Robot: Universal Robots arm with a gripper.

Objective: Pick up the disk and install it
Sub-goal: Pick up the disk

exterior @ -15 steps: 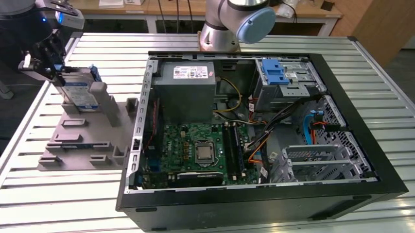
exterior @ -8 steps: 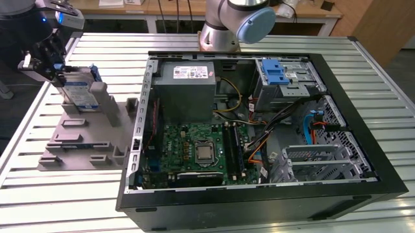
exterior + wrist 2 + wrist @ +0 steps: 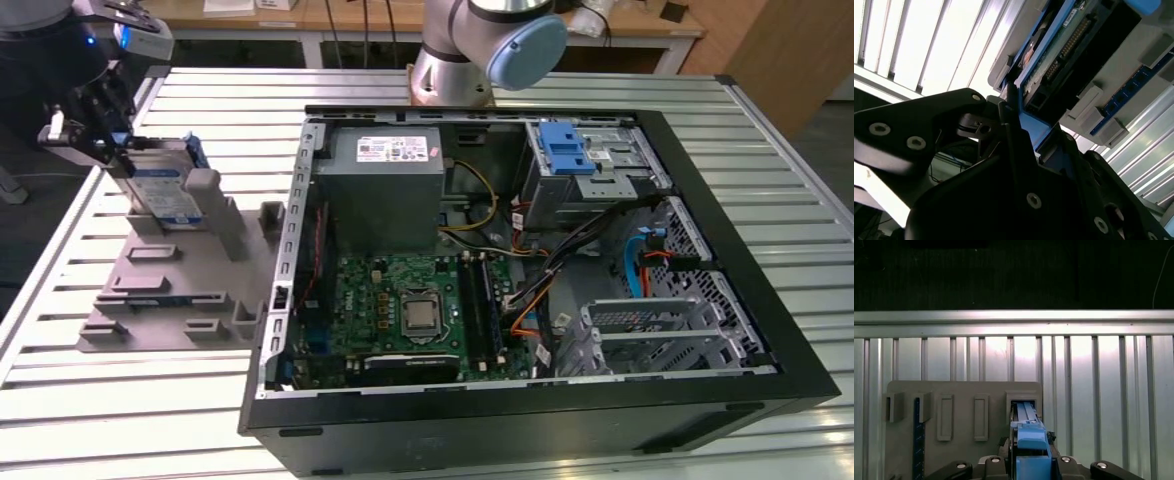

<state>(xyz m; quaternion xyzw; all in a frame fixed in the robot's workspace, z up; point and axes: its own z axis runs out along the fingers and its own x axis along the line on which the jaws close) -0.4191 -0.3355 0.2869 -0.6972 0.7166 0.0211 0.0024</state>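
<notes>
Gripper [image 3: 123,152] is clamped on the disk [image 3: 160,195] by its upper edge. The disk stands upright in the grey fixture [image 3: 167,300], straight below the gripper, with the computer case [image 3: 747,250] off to the exterior view's right.

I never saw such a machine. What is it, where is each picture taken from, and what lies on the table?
It is a robot arm with a gripper at its end. The exterior view comes from a camera off the arm, looking down on a slatted metal table. On it lie an open computer case and a grey fixture block. The disk, silver with blue rails, stands upright in that block. The gripper is at the disk's top. Both wrist views come from cameras on the arm, close to the disk's blue rail. Whether it grips, I cannot tell.
</notes>
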